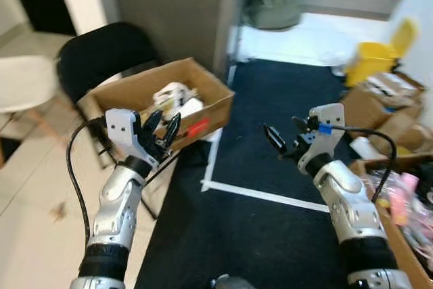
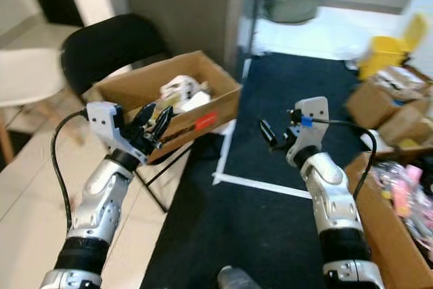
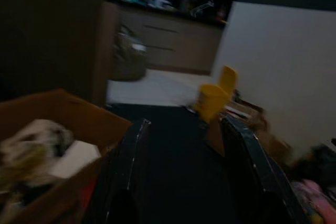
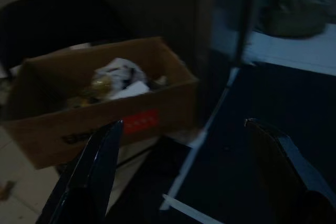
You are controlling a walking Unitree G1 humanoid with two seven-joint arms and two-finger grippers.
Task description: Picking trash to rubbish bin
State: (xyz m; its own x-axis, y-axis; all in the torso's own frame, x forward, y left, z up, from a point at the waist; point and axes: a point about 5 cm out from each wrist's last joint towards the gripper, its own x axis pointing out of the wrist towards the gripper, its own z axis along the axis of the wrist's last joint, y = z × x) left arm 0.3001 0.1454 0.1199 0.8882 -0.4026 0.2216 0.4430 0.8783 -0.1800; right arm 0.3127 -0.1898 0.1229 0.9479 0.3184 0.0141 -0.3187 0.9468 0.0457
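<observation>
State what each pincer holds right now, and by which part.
Nothing. The left pincer and the right pincer are both open and empty, raised near the cardboard box of trash.

Black folding chair (image 1: 101,52) under the left-side box; white chair (image 1: 20,82) beside it. Dark rug (image 1: 270,187) with white tape line (image 1: 264,195). Grey-green bag (image 1: 274,1) at back, yellow container (image 1: 375,59) far right.
</observation>
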